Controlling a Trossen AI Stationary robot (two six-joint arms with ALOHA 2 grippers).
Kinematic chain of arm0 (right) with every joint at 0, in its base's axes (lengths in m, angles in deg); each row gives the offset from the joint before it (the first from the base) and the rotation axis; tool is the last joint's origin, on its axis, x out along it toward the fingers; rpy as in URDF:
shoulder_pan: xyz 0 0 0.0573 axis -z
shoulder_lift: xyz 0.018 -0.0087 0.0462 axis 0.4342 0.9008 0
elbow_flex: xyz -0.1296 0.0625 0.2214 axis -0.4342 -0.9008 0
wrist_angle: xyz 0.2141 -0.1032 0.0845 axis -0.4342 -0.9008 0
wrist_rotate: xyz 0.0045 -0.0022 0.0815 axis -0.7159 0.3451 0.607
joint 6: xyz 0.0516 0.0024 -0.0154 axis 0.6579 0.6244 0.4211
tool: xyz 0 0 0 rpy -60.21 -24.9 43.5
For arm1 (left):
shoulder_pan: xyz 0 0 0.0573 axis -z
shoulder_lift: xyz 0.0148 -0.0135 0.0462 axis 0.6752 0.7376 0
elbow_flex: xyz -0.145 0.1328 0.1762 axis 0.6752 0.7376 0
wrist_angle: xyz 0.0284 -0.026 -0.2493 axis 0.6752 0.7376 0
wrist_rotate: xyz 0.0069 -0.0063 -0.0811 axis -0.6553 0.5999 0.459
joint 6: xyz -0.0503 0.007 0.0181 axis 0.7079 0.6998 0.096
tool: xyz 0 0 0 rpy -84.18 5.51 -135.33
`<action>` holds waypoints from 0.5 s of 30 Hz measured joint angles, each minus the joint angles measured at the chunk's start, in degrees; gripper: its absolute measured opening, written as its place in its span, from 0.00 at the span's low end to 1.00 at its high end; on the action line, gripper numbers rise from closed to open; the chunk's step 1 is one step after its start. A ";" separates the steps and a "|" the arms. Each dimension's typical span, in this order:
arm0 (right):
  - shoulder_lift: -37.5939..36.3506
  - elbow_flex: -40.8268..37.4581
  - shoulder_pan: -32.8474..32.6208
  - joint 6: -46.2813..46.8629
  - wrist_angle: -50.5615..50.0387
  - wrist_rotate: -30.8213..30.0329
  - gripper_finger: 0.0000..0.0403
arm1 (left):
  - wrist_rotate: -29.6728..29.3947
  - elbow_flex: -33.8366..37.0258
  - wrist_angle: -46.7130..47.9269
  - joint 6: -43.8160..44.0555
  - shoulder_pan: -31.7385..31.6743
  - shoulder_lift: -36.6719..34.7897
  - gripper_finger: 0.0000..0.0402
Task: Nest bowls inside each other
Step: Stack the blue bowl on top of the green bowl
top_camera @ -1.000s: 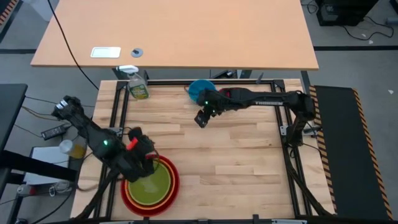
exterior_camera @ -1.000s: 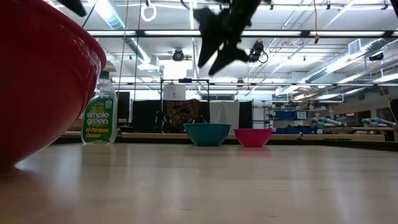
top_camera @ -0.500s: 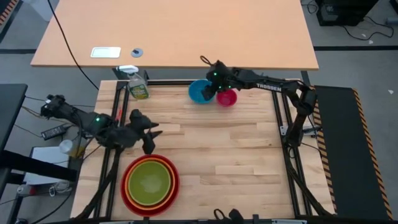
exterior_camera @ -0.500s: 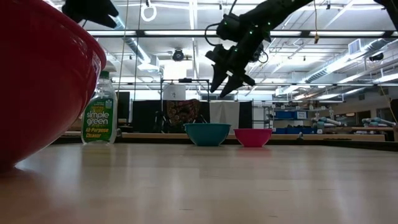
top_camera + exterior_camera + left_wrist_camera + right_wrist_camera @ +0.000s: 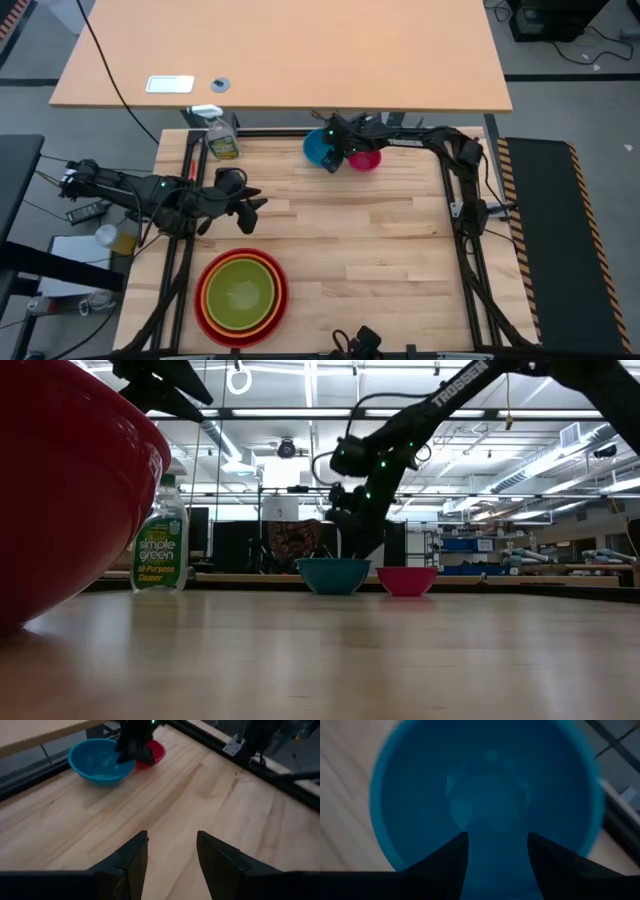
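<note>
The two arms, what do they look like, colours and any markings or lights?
Both arms are dark, nearly black, jointed links. The right arm carries white TROSSEN lettering along one link, readable in the low view, and green lights near its wrist. The left arm shows a green light too. Each tool ends in two dark, flat, tapered fingers.

The wooden table [image 5: 380, 240] bears a bowl stack [image 5: 241, 293], blue bowl [image 5: 318, 146], pink bowl [image 5: 366, 159], spray bottle [image 5: 220, 135].
</note>
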 joint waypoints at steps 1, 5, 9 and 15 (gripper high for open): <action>0.65 0.00 -0.20 -1.17 -0.30 0.44 0.52 | 0.82 0.00 -0.55 0.73 -0.01 0.00 0.43; 1.50 0.04 -1.81 -3.66 -4.25 5.09 0.52 | 4.52 0.00 -1.68 2.68 -0.09 0.00 0.43; 0.81 0.04 -5.39 -6.25 -9.03 8.32 0.52 | 6.14 0.00 -1.64 2.89 -0.07 0.00 0.43; -1.52 0.07 -11.97 -7.84 -11.58 17.07 0.52 | 6.20 0.00 -1.64 2.17 -0.07 0.00 0.43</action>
